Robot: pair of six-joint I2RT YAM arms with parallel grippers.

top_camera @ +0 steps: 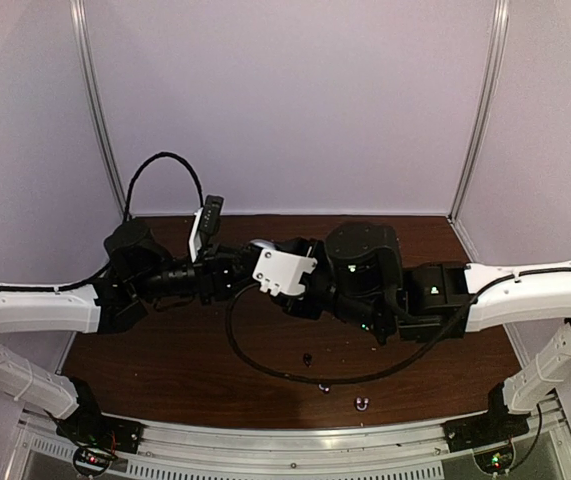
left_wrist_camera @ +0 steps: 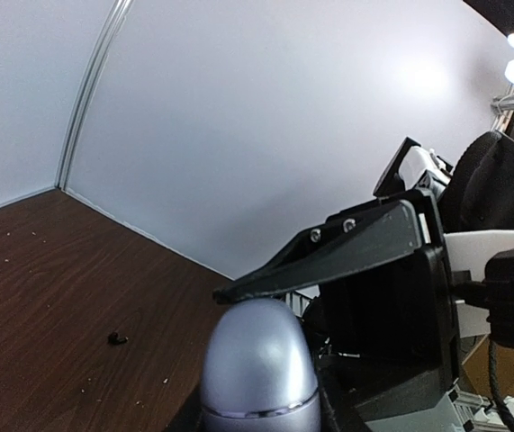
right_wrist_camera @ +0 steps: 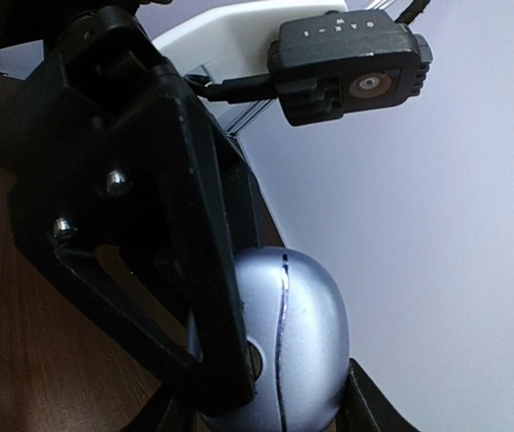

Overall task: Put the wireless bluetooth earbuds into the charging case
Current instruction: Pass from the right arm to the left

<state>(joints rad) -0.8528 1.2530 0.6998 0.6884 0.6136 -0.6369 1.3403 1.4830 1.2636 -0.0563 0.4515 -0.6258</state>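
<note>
**Ana:** Which way does the charging case point(left_wrist_camera: 258, 360) point?

**Ben:** In the left wrist view it stands on end. Its round top is at 12 o'clock and its seam lies flat near the bottom. In the right wrist view the seam runs from 12 to 6 o'clock.

**Ana:** And the earbuds point(top_camera: 324, 386)?

**Ben:** I count 3 tiny dots on the table point(top_camera: 165, 370), out of the case. They are at 5 o'clock from where the arms meet, near the front edge. They are too small to tell which way they point. A black speck point(left_wrist_camera: 117, 338) at 9 o'clock from the case may be 1 more. I cannot tell.

**Ana:** What is hidden?

**Ben:** From above, the arms cover the case. Both wrist views cut off its bottom.

**Ana:** How are the arms?

**Ben:** The left arm reaches toward 3 o'clock and the right arm toward 9 o'clock. They meet mid-table by a looping black cable point(top_camera: 233, 345). The left gripper point(left_wrist_camera: 266, 418) has its fingers clamped on the case. The right gripper point(right_wrist_camera: 275, 414) squeezes it too, 1 finger on each side.
</note>
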